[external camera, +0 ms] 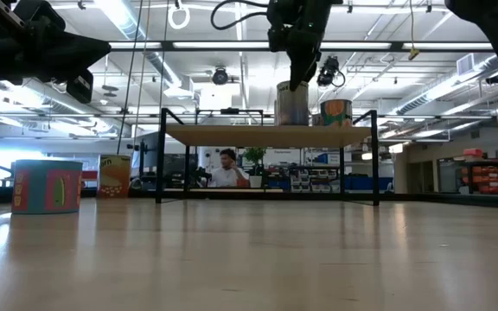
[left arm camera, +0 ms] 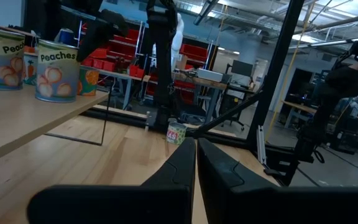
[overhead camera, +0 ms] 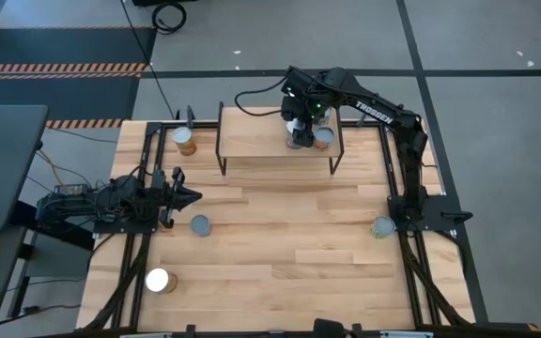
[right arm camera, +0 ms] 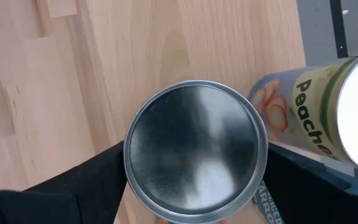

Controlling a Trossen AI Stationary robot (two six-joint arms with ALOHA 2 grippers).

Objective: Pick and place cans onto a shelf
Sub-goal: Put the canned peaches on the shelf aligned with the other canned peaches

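The light-wood shelf [overhead camera: 252,141] on black legs stands at the table's far side. My right gripper [overhead camera: 299,131] reaches over it from the far right, with a silver-topped can [right arm camera: 194,152] between its fingers. A Peaches can [overhead camera: 323,137] stands on the shelf right beside it and also shows in the low view [external camera: 336,112]. Other cans stand on the table: one at the far left [overhead camera: 185,139], a grey-topped one [overhead camera: 200,224], a white-topped one [overhead camera: 160,280] and a green one [overhead camera: 382,226]. My left gripper [overhead camera: 191,197] is shut and empty at the table's left. My right gripper holds the can by its upper side wall just under the rim [right arm camera: 127,163], one finger [right arm camera: 73,183] on each side. The fingers come from above, pointing down. The can stands upright with its base on the shelf board [external camera: 292,104].
The Peaches can stands close against the held can on the shelf's right end. The shelf's left half [overhead camera: 242,136] is bare board. The grey-topped can lies just in front of my left gripper. A person sits in the room behind the table [external camera: 227,168].
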